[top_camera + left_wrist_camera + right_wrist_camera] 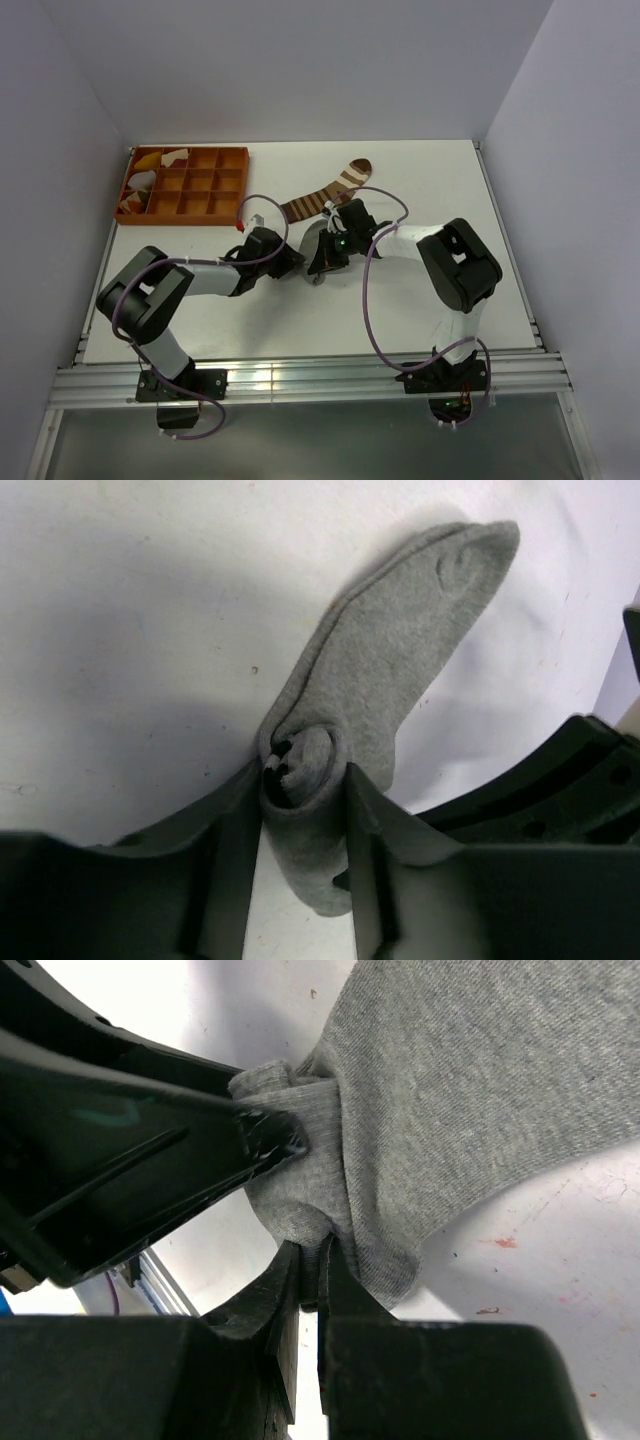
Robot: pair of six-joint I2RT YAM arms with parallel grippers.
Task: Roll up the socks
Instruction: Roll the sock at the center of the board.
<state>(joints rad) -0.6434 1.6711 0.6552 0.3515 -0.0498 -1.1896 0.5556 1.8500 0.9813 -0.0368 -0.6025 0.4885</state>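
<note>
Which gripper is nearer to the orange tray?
Left. The left gripper is at the grey sock on the side facing the tray; the right gripper is just beyond it.

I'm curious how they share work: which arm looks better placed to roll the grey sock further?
Probably the left. The left pincer has the rolled end of the grey sock between its fingers, with the flat length ahead. The right pincer only pinches a fabric edge beside the roll.
</note>
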